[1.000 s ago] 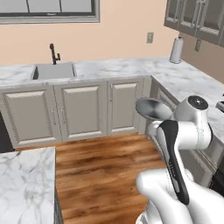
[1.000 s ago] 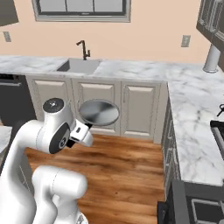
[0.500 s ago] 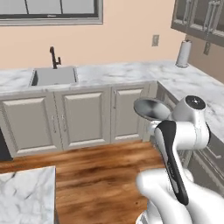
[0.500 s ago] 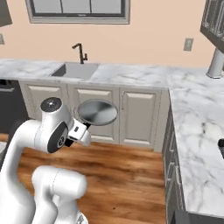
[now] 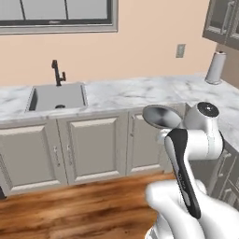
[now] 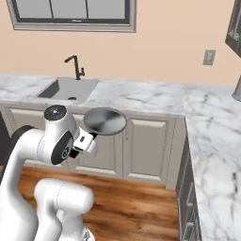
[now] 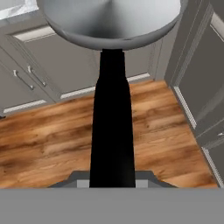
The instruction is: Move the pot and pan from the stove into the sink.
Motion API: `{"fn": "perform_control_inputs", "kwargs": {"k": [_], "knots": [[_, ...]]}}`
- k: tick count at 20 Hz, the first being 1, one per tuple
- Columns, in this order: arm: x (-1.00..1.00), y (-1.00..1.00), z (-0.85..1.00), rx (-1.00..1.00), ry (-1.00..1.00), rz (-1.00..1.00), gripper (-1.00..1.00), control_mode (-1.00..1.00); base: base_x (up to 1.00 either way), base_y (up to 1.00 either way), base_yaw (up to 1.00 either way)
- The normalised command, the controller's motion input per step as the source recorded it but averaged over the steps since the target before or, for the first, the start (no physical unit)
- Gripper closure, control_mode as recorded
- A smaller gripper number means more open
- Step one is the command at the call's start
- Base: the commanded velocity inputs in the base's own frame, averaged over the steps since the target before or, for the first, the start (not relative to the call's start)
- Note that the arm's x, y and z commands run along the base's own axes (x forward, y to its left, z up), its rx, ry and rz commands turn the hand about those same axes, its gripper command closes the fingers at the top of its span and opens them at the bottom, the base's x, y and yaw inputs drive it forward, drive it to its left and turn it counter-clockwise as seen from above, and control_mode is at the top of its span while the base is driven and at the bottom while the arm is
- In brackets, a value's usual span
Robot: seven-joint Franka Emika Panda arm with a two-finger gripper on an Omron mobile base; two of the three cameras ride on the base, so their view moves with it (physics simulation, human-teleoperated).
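I hold the pan [image 6: 105, 121] level out ahead of me above the wood floor [image 5: 88, 207], in front of the cabinet doors [image 5: 95, 143], while the sink [image 5: 58, 96] sits in the counter [image 6: 141, 99] beyond to my left, its faucet [image 5: 57, 72] behind it under the window [image 6: 70, 13].

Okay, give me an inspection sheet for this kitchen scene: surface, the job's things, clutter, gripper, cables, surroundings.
Surface: white marble counter runs along the wall and turns the corner to the right.
Job's things: pan carried in the air by its black handle, over the wood floor in front of the cabinets; sink holds nothing visible.
Clutter: paper towel roll standing on the counter by the corner.
Gripper: gripper shut on the pan's handle.
Cables: nothing seen.
Surroundings: black faucet behind the sink, window above it, wall outlet, grey cabinets, wood floor.
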Motion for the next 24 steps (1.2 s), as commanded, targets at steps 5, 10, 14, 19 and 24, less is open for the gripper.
{"fn": "perform_control_inputs", "kwargs": {"k": [5,10,14,19,24], "knots": [[0.0,0.0,0.0,0.0,0.0,0.0,1.0,1.0,0.99,0.03,0.01],[0.0,0.0,0.0,0.0,0.0,0.0,1.0,1.0,0.94,0.0,0.02],[0.0,0.0,0.0,0.0,0.0,0.0,1.0,1.0,0.87,0.0,0.02],[0.0,0.0,0.0,0.0,0.0,0.0,1.0,1.0,0.53,0.2,0.02],[0.0,0.0,0.0,0.0,0.0,0.0,1.0,1.0,0.17,0.7,0.0]]}}
